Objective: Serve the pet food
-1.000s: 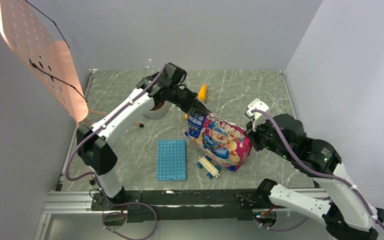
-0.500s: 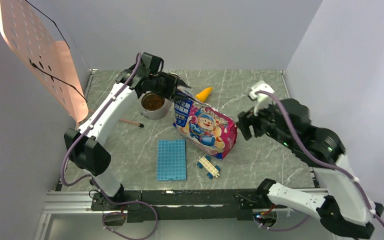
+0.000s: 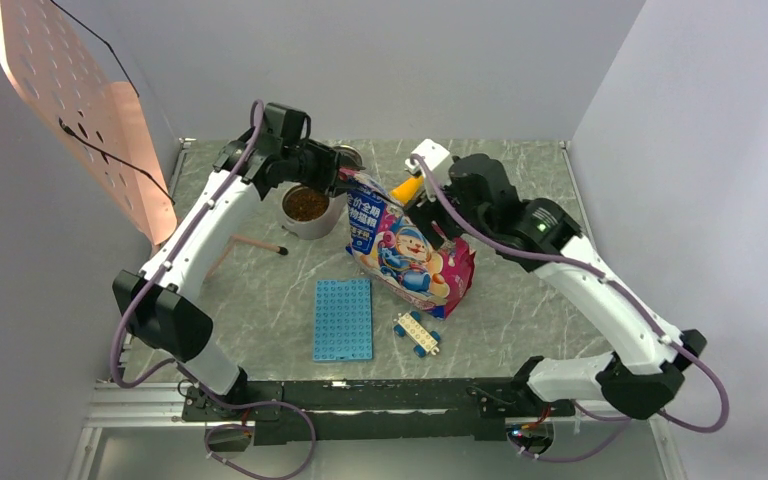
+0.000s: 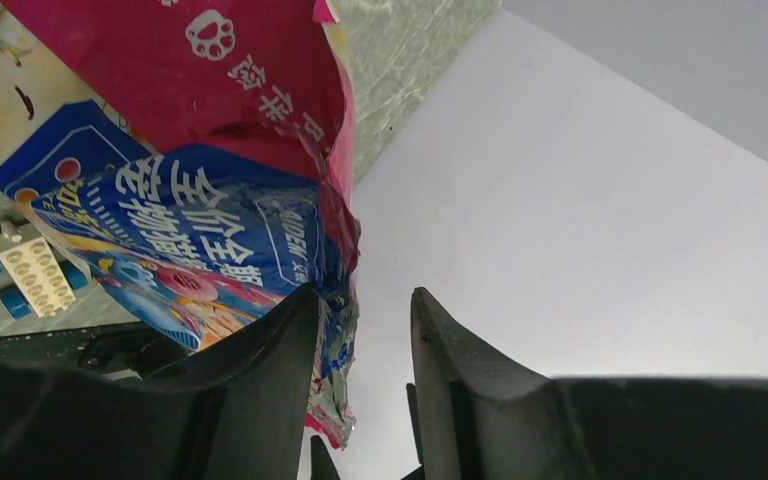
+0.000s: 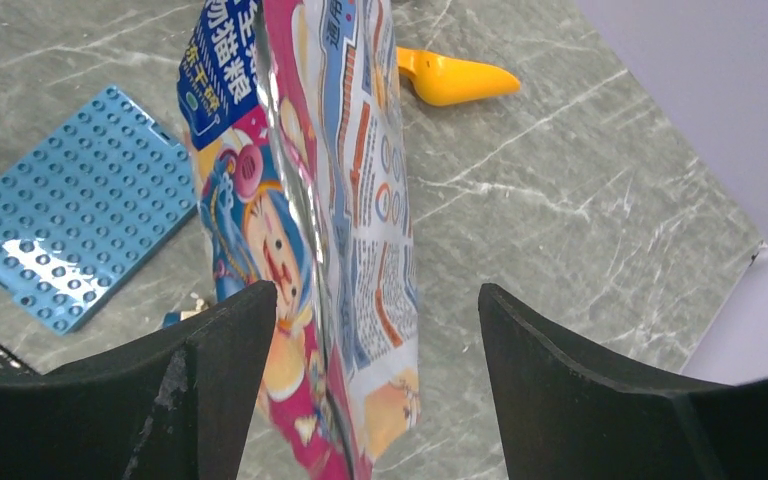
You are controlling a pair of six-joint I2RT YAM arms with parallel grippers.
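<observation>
- The grey marble-patterned table (image 3: 260,290) carries everything, with a pale wall on each side.
- The white-and-black left arm (image 3: 215,215) reaches in from the left. The matching right arm (image 3: 600,290) bends in from the right, and both meet at the bag.
- The glossy pink-red, white and blue cartoon-printed pet food bag (image 3: 410,255) stands on its base near the middle. Its torn top corner points toward the bowl.
- The left gripper (image 4: 360,295) has that torn top edge between its fingers. The film lies against one finger and a gap shows before the other, so the grip looks released.
- The right gripper (image 5: 378,290) is spread wide, straddling the bag's side seam without touching it.
- A flat blue studded plastic baseplate (image 3: 343,318) lies just in front of the bag.
- The round white bowl (image 3: 295,225), left of the bag, holds brown kibble (image 3: 306,205).
- A yellow plastic scoop (image 3: 407,187) lies behind the bag.
- A small white toy brick car with blue wheels (image 3: 418,333) sits by the bag's near corner.
- A thin brown stick (image 3: 260,243) lies by the bowl.
</observation>
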